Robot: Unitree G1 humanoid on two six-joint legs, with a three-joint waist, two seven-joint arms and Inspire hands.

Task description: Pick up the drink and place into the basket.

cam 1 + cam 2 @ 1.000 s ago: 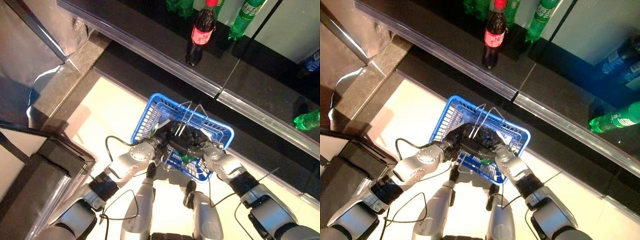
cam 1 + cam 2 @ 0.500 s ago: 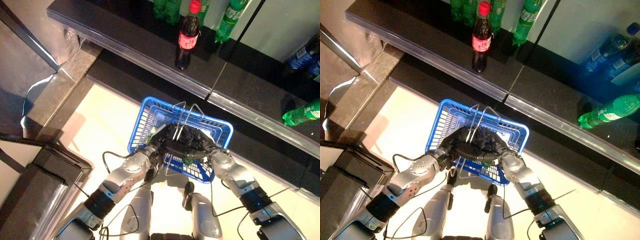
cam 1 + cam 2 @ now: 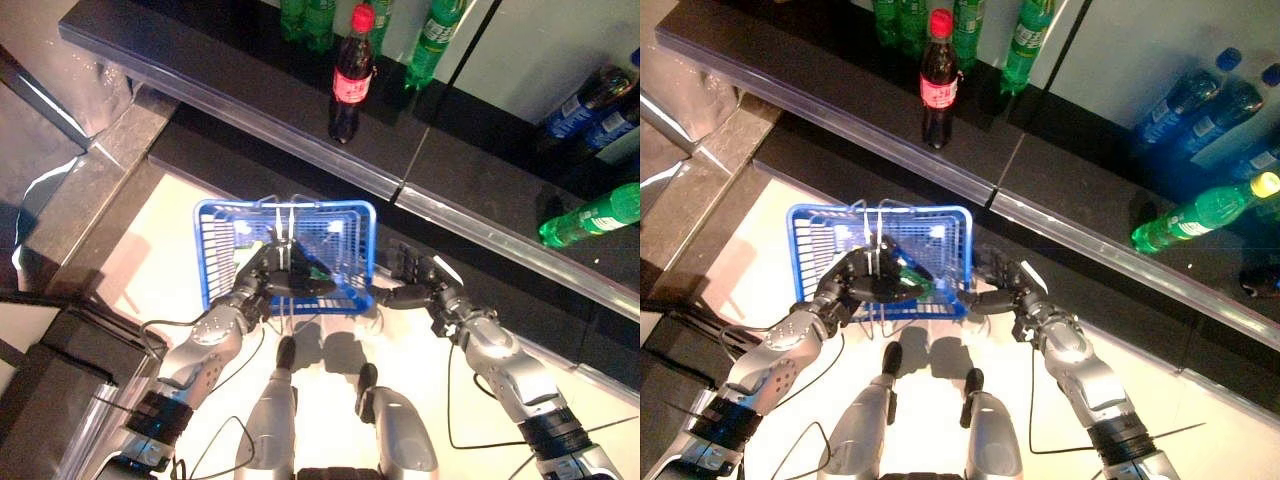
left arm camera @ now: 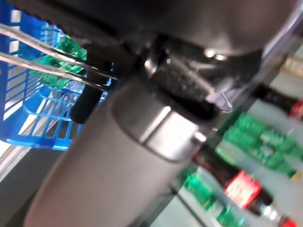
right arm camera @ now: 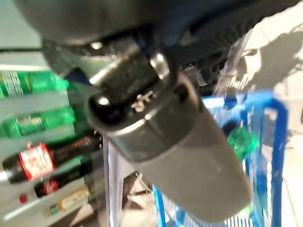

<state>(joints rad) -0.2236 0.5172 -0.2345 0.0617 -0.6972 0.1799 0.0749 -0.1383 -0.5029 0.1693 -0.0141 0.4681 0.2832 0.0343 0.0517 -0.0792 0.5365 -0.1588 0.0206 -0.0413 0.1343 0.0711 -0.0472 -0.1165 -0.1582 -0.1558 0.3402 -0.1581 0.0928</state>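
The left hand (image 3: 268,285) is reaching forward with its arm bent at the elbow, its fingers curling round the metal handles (image 3: 285,235) of the blue basket (image 3: 222,232) and holding it up above the pale floor (image 3: 180,235). The right hand (image 3: 415,285) is stretching out just beside the basket's right wall, fingers spread and fairly straight, gripping nothing; whether its fingertips are touching the blue rim is hard to tell from the head views.

One basket is showing, with two thin wire handles standing together at its middle. Inside it one green drink (image 3: 912,283) is lying, partly hidden behind the left hand; it is also showing green through the basket mesh in the left wrist view (image 4: 59,59).

On the dark shelf (image 3: 230,85) beyond the basket, one dark cola bottle (image 3: 346,80) with a red cap is standing upright near the shelf edge. Behind it, green bottles (image 3: 432,32) are standing in a row, though their number is unclear because the frame is cutting them off. Further right, one green bottle (image 3: 592,215) is standing upright, well apart from the basket, and at least three blue-labelled bottles (image 3: 1200,100) are standing beyond it.
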